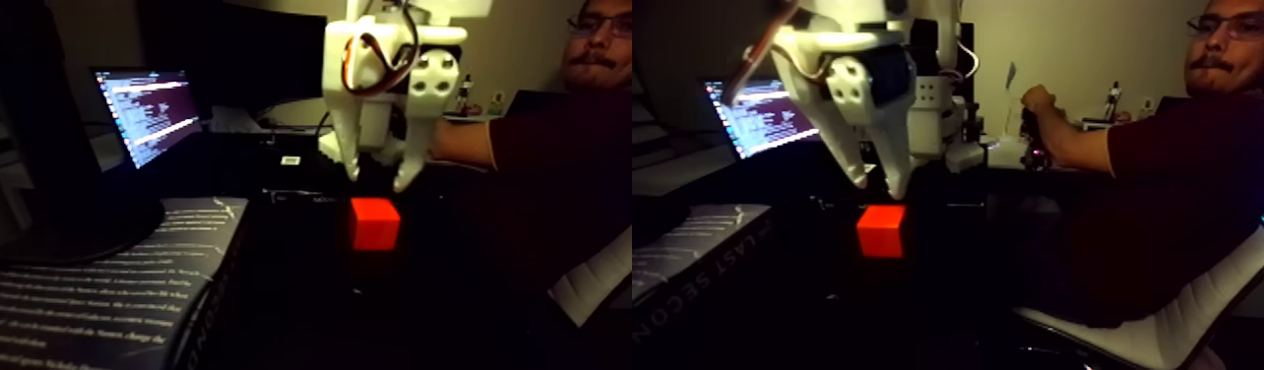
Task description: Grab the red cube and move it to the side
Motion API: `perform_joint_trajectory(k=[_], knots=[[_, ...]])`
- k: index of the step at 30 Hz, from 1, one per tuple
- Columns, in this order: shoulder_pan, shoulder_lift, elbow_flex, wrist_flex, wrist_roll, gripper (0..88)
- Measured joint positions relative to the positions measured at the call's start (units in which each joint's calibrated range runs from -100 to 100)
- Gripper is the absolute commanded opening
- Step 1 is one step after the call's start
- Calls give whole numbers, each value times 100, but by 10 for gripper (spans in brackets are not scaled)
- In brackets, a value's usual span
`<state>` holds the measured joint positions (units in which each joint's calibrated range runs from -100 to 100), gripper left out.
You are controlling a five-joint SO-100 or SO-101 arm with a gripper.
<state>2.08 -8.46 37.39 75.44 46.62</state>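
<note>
Gripper [379, 184] hangs spread just above red cube [375, 223], not touching

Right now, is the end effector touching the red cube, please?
Apart: in both halves of the fixed view the end effector hangs open above the red cube, dark gap between.

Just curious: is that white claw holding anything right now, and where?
Nothing. The open tool hangs just above the red cube, not touching it.
</note>
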Motion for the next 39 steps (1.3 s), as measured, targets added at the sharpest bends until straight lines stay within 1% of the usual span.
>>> perform_joint_trajectory(k=[2, 4, 11, 15, 18, 21, 30, 39], knots=[[0, 25, 0, -8, 0, 322], [0, 42, 0, -16, 21, 346], [100, 84, 0, -16, 273, 351], [232, 93, 82, -16, 551, 351], [232, 93, 236, -16, 655, 351], [232, 93, 426, -245, 629, 351], [232, 353, 789, -1248, 283, 351], [232, 522, 789, -1355, 288, 351]])
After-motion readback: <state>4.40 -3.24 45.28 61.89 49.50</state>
